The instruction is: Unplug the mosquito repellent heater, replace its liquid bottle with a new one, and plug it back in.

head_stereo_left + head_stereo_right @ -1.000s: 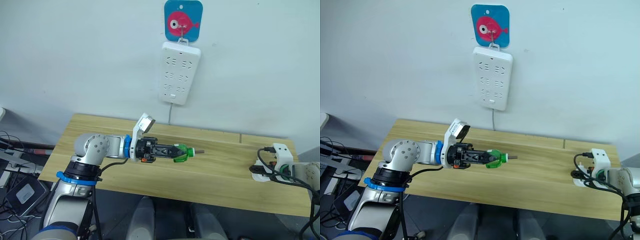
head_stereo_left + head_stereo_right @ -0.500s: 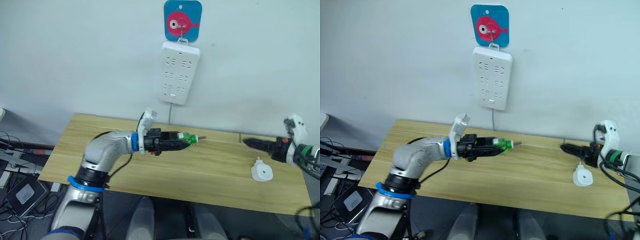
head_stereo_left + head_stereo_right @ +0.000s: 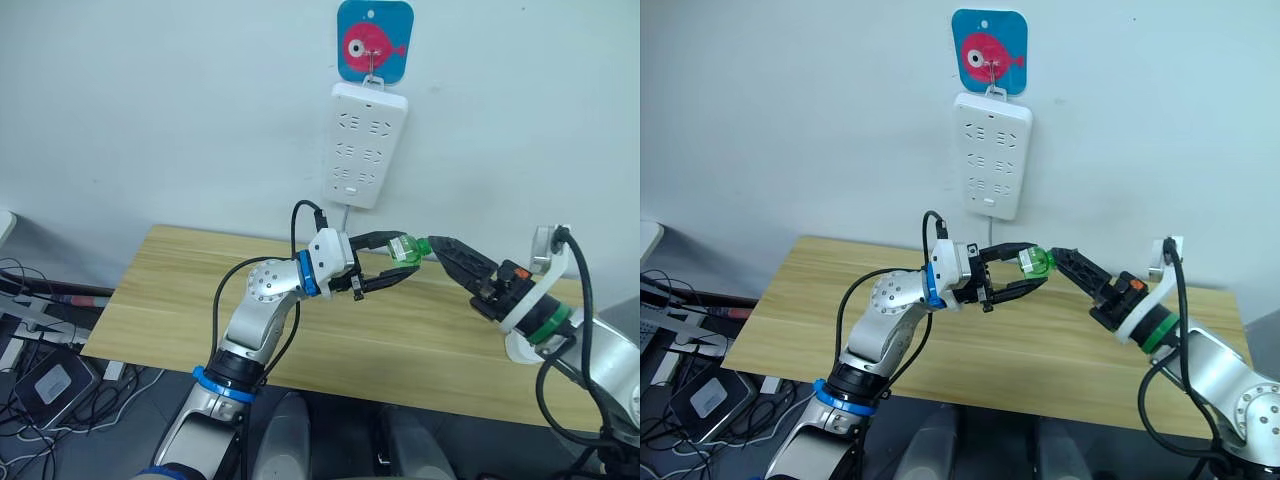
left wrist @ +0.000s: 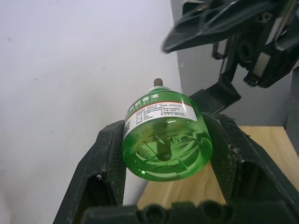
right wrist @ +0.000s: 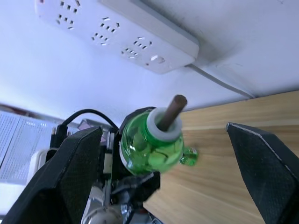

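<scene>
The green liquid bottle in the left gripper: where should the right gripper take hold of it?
At the neck end of the green liquid bottle, around the white collar below the wick. That end points at the open right gripper; the left gripper covers the body's sides.

The green liquid bottle point(image 4: 164, 140) (brown wick pointing outward) lies sideways above the table, gripped between black fingers point(image 4: 106, 163).

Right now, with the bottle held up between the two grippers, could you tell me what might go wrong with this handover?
1. The left gripper holds the green liquid bottle only by its rounded sides above the wooden table; a nudge could knock it loose.
2. The open right gripper points at the wick end; closing there might bend the wick.
3. The white heater lies close under the right arm and could be swept off the table edge.
</scene>
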You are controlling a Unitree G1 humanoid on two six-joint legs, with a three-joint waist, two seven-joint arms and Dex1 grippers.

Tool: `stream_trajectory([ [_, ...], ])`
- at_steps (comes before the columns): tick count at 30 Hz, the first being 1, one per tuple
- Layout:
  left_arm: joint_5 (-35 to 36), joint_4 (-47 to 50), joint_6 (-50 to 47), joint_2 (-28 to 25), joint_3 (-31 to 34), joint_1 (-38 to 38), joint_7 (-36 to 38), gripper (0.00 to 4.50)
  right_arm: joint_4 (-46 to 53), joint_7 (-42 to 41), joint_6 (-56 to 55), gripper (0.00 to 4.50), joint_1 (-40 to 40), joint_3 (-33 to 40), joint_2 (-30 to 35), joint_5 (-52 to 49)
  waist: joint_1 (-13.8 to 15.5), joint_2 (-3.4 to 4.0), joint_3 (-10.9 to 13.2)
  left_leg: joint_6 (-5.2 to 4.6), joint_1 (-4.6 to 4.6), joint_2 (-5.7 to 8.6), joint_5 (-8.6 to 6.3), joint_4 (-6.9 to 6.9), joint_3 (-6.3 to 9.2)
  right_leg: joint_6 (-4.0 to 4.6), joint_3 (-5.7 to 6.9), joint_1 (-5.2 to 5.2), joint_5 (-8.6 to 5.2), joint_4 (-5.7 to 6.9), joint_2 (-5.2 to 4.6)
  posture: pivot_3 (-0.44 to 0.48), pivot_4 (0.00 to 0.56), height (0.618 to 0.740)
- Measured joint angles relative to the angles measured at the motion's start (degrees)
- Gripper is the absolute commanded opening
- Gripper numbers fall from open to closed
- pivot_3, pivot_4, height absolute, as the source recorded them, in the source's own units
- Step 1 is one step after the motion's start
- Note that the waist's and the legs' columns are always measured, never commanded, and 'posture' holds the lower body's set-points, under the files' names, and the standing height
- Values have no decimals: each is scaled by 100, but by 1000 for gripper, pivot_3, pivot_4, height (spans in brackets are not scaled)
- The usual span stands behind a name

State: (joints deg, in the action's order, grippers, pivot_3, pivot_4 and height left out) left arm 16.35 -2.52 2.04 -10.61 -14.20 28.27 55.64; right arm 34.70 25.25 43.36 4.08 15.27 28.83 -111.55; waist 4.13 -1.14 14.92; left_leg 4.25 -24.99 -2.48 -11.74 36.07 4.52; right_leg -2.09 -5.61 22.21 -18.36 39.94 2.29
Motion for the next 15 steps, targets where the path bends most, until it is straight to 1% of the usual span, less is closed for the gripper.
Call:
stream_trajectory([
  [6, 0, 48, 87, 33, -44, -2, 9, 2241, 39, 337, -536, 4436, 206, -410, 14, 0, 11, 1, -1, 1, -1, 0, 0, -4, 6, 8, 7, 0, 4, 1, 0, 219, 227, 740],
  [7, 0, 50, 88, 33, -48, -2, 8, 2241, 42, 362, -566, 4272, 208, -435, 19, 0, 14, 1, -1, 0, -1, 0, 0, -4, 6, 8, 8, 0, 4, 1, 0, 219, 227, 740],
  [9, 1, 55, 87, 29, -53, -8, 5, 2241, 52, 387, -682, 3874, 208, -514, 25, 0, 16, 1, -1, 1, -1, -1, 0, -4, 6, 9, 8, 0, 4, 1, 0, 219, 227, 740],
  [15, 0, 190, 78, 18, -64, -49, 4, 2241, 183, 354, -832, 1879, 201, -610, 23, -4, 16, 2, -1, 1, 0, -1, 1, -3, 7, 9, 7, 0, 4, 3, -1, 219, 227, 740],
])
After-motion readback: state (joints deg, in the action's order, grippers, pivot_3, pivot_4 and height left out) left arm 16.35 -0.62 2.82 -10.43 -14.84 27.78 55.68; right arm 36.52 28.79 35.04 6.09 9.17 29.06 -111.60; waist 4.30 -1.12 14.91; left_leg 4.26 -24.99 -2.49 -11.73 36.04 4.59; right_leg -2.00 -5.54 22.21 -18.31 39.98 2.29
